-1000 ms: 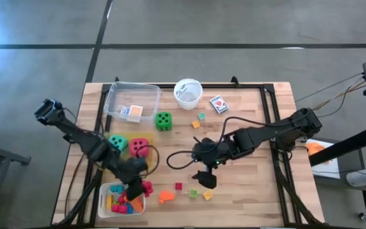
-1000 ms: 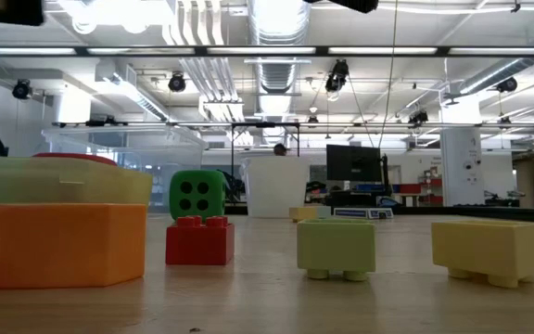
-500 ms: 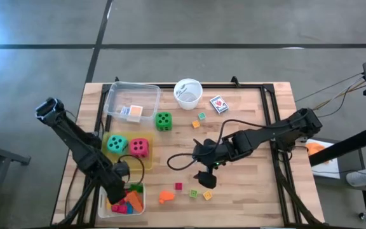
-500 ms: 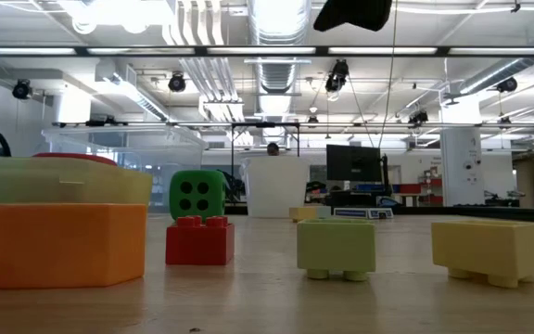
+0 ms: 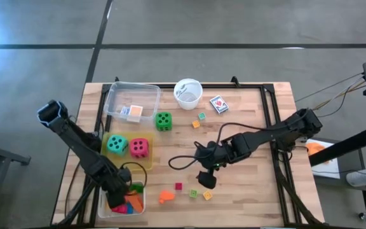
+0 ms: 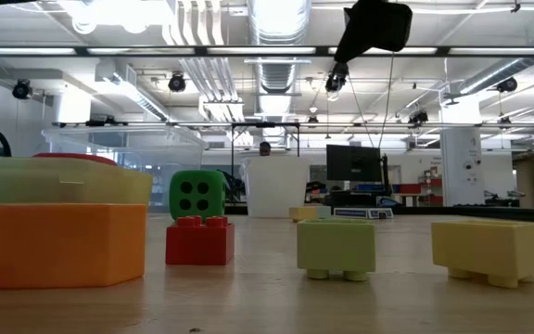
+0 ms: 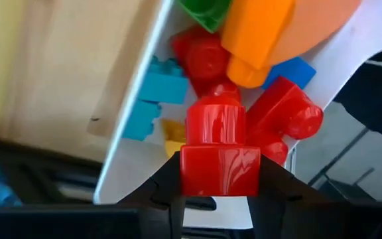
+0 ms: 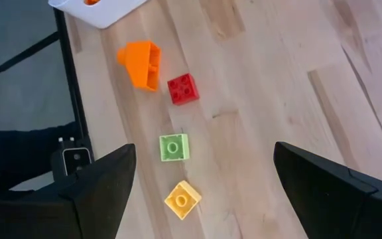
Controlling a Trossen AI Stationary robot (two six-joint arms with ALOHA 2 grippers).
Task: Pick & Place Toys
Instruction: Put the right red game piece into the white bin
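Table strewn with toys. White tray at near-left corner, heaped with blocks. Left gripper over that tray, pinching red block. Right gripper spread wide, empty, above loose red, green, yellow blocks.

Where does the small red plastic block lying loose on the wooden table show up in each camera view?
High view: small red plastic block, right of the orange block.
Low view: left of centre, below the green foam die.
Left wrist view: not in it.
Right wrist view, beside the orange block.
Shared landmark: the orange block.
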